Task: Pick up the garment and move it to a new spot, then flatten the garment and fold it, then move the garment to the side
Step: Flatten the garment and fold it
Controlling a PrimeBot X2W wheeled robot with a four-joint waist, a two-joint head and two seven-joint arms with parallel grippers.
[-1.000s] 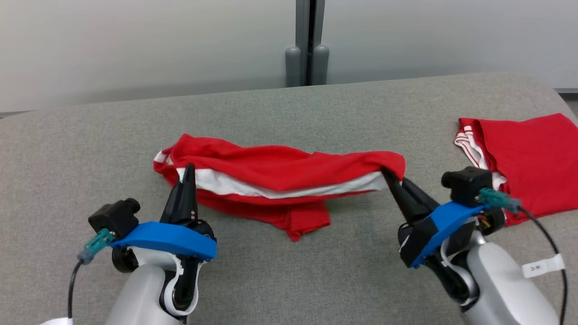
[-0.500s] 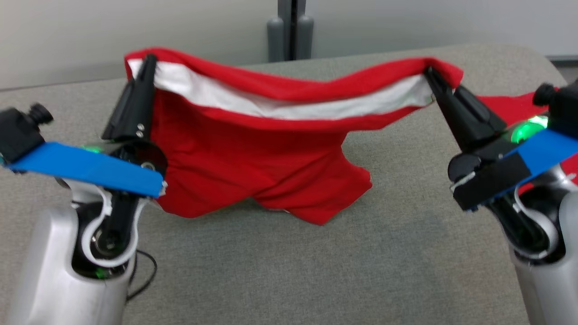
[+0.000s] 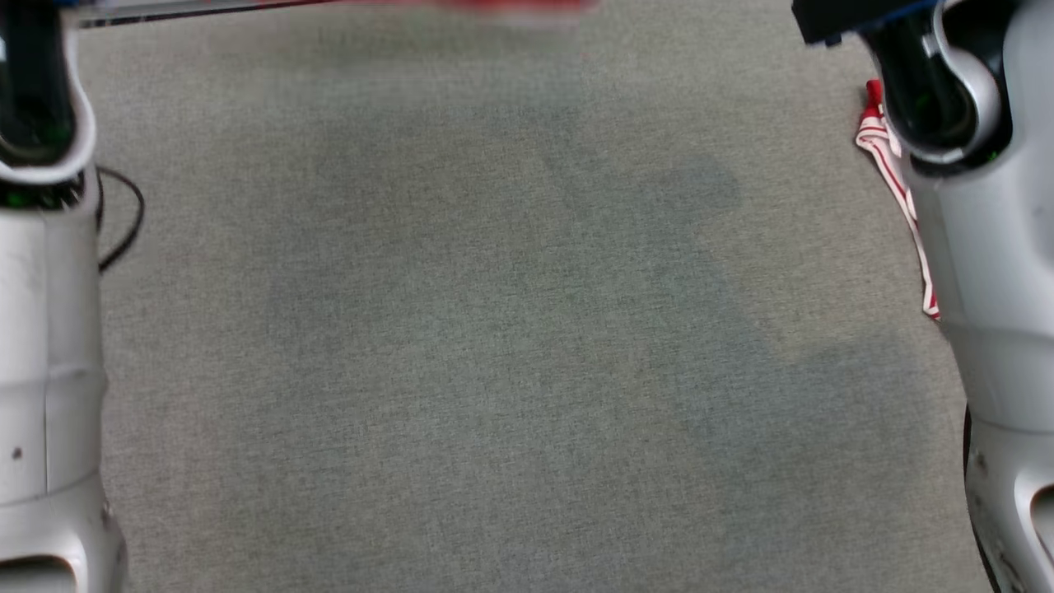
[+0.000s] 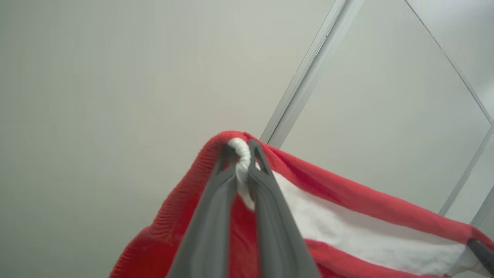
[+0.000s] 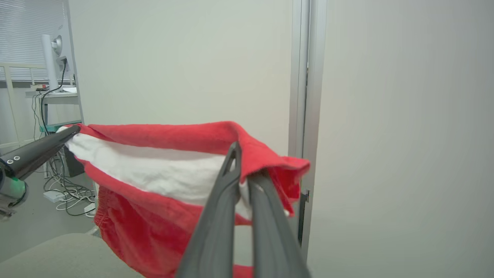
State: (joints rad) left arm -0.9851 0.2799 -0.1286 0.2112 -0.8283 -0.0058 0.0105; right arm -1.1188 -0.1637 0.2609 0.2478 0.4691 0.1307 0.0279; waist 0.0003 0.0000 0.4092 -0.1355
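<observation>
Well, garment (image 5: 154, 170): red with a white band, up in the air, stretched between my two claws, its lower part hanging loose (the table's grey corner shows just beside it from my right wrist).
Left claw (image 4: 240, 148): nearly closed, pinching one end of the white band, with the red hem draped over my tips.
Right claw (image 5: 244, 170): clamped tight on the other end, cloth bunched around the fingers.
Table (image 3: 494, 329): grey fabric top; a blurred red strip lies at the head view's top edge.
Left forearm (image 3: 41, 329): pale, at that view's left edge.
Right forearm (image 3: 988, 288): pale, at its right edge.
Other cloth (image 3: 893, 181): a red-and-white striped edge on the table, partly hidden by my right forearm.
Wall (image 5: 154, 58): pale, behind the garment.
Post (image 5: 305, 96): grey, upright, in the wall.
</observation>
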